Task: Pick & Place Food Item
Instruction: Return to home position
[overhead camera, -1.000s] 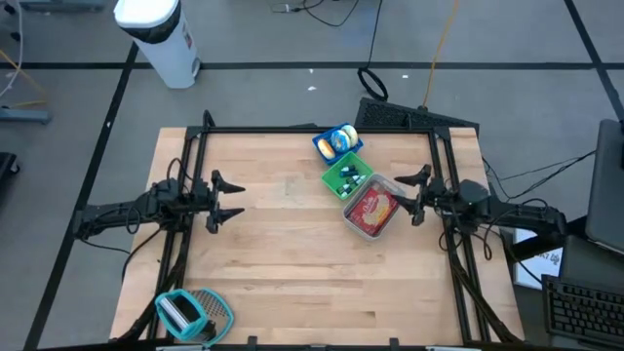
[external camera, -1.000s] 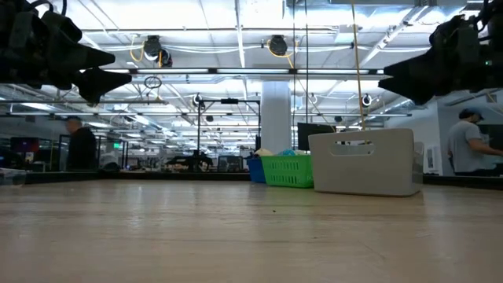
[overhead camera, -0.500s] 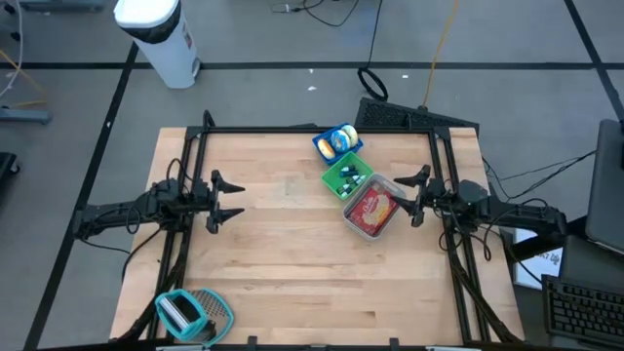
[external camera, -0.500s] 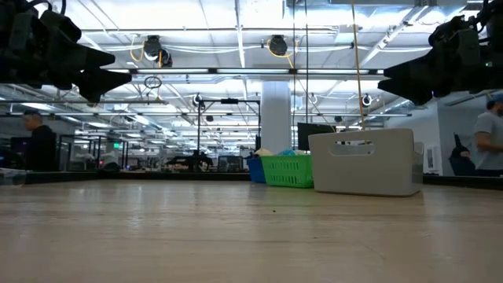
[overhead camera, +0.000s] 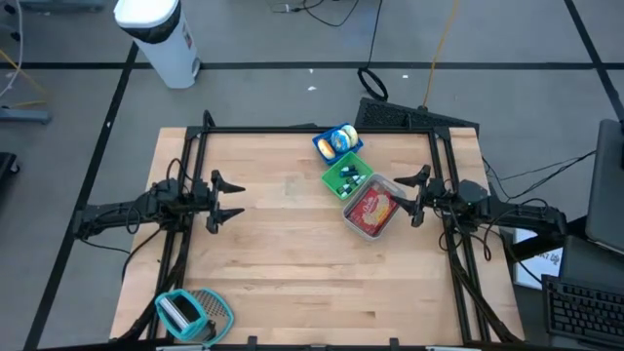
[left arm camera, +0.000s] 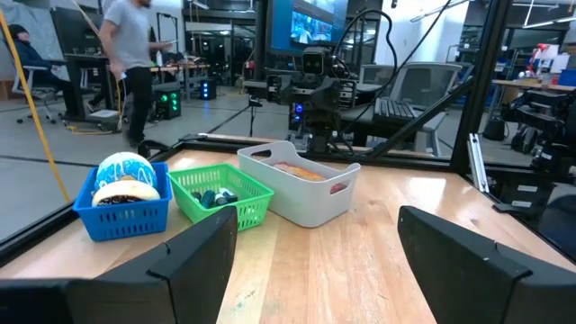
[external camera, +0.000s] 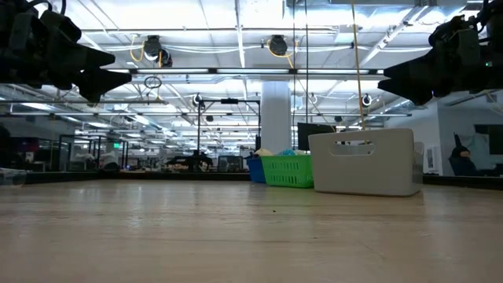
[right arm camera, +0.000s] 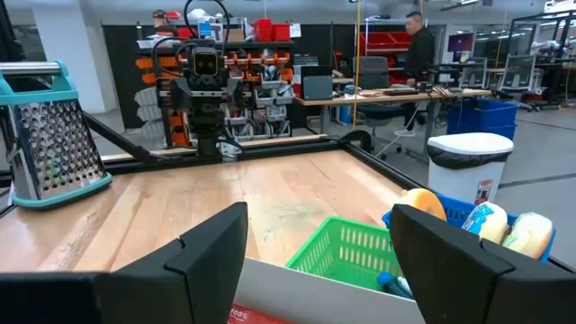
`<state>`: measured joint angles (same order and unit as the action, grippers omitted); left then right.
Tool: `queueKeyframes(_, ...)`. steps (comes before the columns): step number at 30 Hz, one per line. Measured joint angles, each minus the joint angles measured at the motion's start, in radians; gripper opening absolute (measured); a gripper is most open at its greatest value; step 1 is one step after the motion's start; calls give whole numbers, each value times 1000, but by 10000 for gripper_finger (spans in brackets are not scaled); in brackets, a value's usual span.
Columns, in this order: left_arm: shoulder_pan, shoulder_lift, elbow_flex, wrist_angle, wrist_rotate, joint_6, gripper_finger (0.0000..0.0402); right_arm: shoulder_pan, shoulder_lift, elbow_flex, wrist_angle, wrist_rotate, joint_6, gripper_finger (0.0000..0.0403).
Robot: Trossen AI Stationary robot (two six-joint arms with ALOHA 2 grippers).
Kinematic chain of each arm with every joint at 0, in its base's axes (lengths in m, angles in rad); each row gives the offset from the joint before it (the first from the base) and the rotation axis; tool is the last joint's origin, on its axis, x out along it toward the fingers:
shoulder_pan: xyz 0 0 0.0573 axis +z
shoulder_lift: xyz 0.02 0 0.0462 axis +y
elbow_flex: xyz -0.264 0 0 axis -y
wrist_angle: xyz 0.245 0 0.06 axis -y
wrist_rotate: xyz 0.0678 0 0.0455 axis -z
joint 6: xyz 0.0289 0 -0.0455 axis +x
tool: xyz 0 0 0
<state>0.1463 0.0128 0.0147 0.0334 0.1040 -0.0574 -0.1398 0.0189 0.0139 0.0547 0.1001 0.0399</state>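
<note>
Three containers stand in a row at the table's far right. A blue basket (overhead camera: 337, 142) holds round yellow and white food items (left arm camera: 126, 178). A green basket (overhead camera: 347, 175) holds small dark pieces. A white bin (overhead camera: 370, 210) holds a red packaged item (overhead camera: 370, 208). My left gripper (overhead camera: 232, 201) hovers open at the table's left side, pointing level toward the containers. My right gripper (overhead camera: 413, 196) hovers open at the right side, just beside and above the white bin (right arm camera: 297, 290). Neither holds anything.
A teal-framed metal grater (overhead camera: 190, 314) stands at the near left corner. A black frame (overhead camera: 312, 130) rims the table. A white bin-like can (overhead camera: 156, 39) stands on the floor beyond the far left corner. Bare wood (overhead camera: 292, 253) spans the table's middle and near side.
</note>
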Motion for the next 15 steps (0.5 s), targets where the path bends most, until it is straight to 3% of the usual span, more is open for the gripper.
queueKeyframes(15, 0, 0, 0, 0, 0, 0, 310, 0, 0, 0, 1, 0, 0, 262)
